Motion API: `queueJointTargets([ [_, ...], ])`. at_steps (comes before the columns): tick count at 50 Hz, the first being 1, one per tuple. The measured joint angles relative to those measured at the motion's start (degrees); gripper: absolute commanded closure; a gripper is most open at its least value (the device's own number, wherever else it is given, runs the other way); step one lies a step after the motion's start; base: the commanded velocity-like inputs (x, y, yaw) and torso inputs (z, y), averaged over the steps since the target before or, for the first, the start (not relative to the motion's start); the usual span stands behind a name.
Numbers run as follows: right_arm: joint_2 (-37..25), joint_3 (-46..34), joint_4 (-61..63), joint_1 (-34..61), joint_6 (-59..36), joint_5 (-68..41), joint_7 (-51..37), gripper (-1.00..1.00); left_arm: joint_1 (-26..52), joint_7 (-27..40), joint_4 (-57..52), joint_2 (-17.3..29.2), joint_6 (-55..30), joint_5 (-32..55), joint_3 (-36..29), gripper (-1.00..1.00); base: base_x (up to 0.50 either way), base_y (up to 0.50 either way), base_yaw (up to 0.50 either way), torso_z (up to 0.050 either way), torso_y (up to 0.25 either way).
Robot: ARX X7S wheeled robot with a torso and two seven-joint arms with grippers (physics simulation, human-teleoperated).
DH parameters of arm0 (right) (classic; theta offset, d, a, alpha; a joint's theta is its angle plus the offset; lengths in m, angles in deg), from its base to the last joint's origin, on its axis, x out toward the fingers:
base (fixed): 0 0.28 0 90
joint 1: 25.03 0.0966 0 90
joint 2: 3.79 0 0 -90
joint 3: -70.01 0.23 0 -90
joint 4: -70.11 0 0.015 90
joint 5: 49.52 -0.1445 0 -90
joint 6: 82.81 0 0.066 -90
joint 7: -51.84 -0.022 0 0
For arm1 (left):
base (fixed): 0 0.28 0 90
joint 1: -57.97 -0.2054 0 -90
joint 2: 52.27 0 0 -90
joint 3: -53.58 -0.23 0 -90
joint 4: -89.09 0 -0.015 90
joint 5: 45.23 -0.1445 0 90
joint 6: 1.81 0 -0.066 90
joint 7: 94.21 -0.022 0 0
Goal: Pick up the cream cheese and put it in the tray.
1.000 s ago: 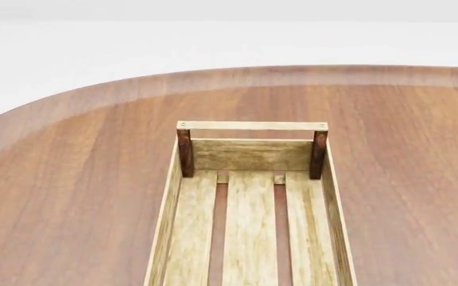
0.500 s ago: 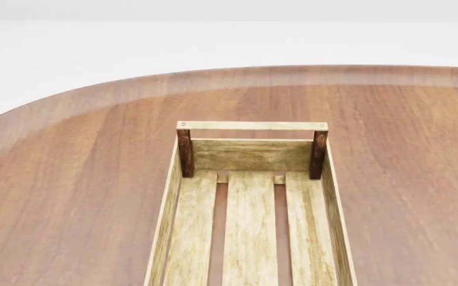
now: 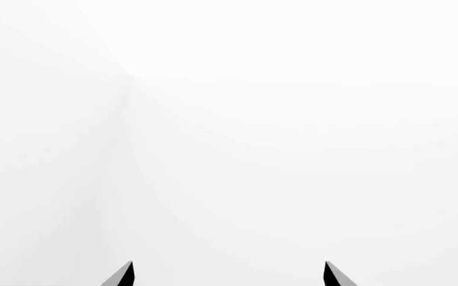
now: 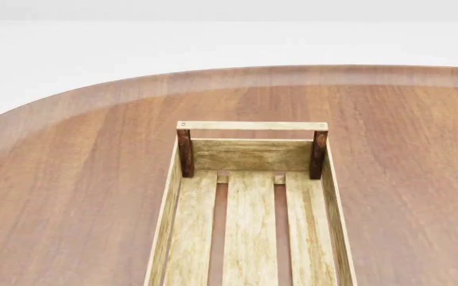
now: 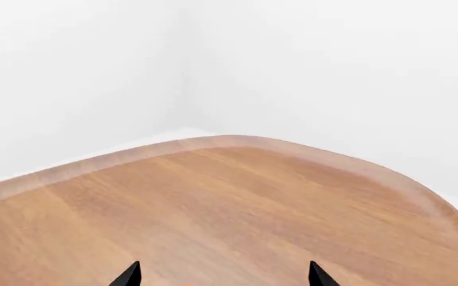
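Nowhere in my three views can I find the cream cheese; on the rounded reddish-brown wooden table the light-wood slatted tray with dark brown corner posts sits open, its visible part bare. My left gripper shows two dark fingertips set wide apart, holding nothing, against plain white. My right gripper is likewise spread wide and holding nothing over the tabletop.
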Motion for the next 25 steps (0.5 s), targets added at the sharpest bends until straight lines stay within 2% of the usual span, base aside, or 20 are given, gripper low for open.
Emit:
queueJointTargets([
  [25, 3.3, 2.8, 2.2, -3.0, -0.8, -3.0, 1.8, -1.0, 0.2, 0.6, -0.7, 0.2, -1.7, -0.2, -0.3, -1.0, 0.0, 0.0, 0.0, 0.0, 0.0],
])
